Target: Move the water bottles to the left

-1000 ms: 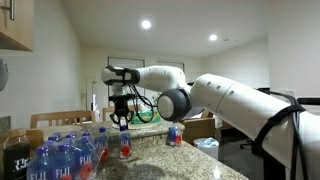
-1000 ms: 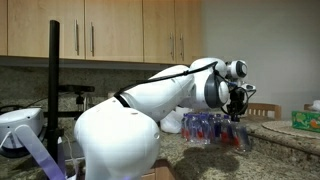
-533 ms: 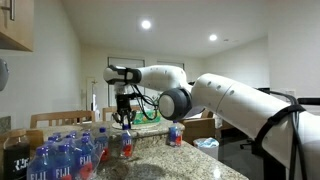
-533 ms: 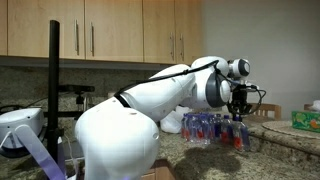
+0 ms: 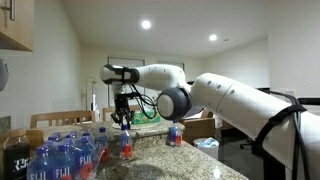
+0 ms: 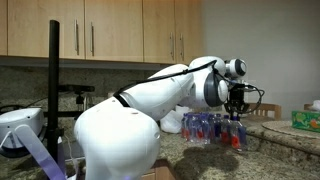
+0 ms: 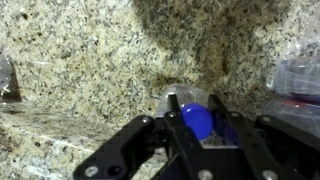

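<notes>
My gripper (image 7: 197, 128) is shut on a small clear water bottle, and the bottle's blue cap (image 7: 196, 119) shows between the two black fingers. In both exterior views the gripper (image 5: 124, 124) (image 6: 237, 115) points straight down over the granite counter, with the held water bottle (image 5: 126, 145) (image 6: 237, 137) hanging under it, red label showing. I cannot tell whether its base touches the counter. A second water bottle (image 5: 175, 134) stands alone on the counter, off to one side of the gripper.
A wrapped pack of FIJI bottles (image 5: 58, 160) (image 6: 205, 127) sits close beside the gripper; its plastic wrap (image 7: 300, 85) shows at the wrist view's edge. The granite counter (image 7: 90, 60) ends in an edge (image 5: 215, 160). A green box (image 6: 305, 120) lies further along.
The gripper and the bottle it holds swayed slightly sideways and back. The grip is unchanged.
</notes>
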`<state>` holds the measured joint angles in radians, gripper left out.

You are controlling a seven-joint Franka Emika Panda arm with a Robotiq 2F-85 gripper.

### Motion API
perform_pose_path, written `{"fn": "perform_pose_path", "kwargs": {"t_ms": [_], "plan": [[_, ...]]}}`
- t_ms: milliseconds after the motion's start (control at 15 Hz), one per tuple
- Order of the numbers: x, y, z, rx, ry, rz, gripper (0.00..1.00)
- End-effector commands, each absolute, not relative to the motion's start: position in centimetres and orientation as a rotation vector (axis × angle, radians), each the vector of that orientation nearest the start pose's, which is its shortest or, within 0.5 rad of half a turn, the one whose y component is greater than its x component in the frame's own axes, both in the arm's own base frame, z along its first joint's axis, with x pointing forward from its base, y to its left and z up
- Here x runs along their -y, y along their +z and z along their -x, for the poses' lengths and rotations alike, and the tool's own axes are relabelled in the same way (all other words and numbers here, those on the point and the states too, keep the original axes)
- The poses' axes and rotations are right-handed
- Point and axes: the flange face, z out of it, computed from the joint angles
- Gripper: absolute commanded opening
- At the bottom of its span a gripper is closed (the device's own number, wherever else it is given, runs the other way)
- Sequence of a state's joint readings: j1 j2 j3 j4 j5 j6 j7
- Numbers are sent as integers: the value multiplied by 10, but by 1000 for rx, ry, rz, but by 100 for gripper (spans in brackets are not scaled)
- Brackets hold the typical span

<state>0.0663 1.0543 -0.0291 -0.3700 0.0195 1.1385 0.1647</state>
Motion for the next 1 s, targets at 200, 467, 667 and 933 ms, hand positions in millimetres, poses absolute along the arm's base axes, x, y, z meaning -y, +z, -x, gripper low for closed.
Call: {"fn": "perform_pose_path", "kwargs": {"t_ms": [200,467,667,933], "plan": [[-53,429,-736,-169,441,3162,9],[-58,424,-738,-156,436,3158,9],[-65,424,-745,-194,351,3158,9],[-72,426,-750,-197,289,3155,9]]}}
